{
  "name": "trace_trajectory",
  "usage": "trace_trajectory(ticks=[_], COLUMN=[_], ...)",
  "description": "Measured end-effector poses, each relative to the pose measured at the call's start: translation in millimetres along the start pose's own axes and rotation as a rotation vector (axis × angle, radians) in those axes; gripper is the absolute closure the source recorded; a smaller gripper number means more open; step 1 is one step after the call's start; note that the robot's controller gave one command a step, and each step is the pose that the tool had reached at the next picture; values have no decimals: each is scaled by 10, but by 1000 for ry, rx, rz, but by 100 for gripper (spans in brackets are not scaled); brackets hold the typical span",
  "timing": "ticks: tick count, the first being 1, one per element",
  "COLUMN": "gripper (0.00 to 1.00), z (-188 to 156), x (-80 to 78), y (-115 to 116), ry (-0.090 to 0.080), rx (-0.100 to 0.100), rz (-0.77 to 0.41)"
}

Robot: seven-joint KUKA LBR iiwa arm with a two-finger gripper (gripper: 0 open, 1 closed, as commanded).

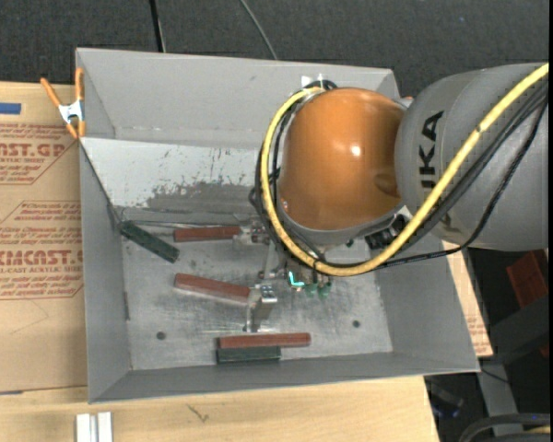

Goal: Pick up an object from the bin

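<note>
Looked down into the grey bin (101, 182) and found the arm (479, 155) stretched in from the right, thick grey link lying roughly level across the bin's right rim. Ended in the big orange cover (341, 159), domed side up toward the camera, with a yellow cable (276, 145) looped round the cover's left edge and running back along the arm. Had the wrist pointed pretty much straight down, with the gripper (272, 291) poking out just under the orange cover's lower left edge and a small green light (300, 282) right beside it. Couldn't tell whether the gripper was wide or narrow, with too much of it tucked under the cover.

Spotted a reddish-brown stick with a metal end (212, 289) down and left of the orange cover, flat on the bin floor, metal end right up at the gripper. Touching or just beside? Honestly couldn't say.

Counted a few more bits, all left of or below the orange cover. Found a second reddish-brown stick (205, 234) just left of the cover's lower edge, and a dark green bar (147, 240) further left again, lying tilted. Well below the cover, saw a third reddish-brown stick (275, 340) right against a dark bar (244, 354) near the bin's front wall.
</note>
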State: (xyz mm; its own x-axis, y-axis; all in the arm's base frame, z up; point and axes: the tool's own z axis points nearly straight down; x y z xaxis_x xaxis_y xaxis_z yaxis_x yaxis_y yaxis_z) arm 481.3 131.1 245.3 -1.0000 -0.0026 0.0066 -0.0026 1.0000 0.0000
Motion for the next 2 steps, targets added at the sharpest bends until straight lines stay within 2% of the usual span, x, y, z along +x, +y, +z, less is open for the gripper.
trace_trajectory(ticks=[1,2], gripper=[0,0], z=[-34,590], x=[-17,-590], y=[-8,-179], ry=[-7,-17], rx=[-1,-1], rz=[2,-56])
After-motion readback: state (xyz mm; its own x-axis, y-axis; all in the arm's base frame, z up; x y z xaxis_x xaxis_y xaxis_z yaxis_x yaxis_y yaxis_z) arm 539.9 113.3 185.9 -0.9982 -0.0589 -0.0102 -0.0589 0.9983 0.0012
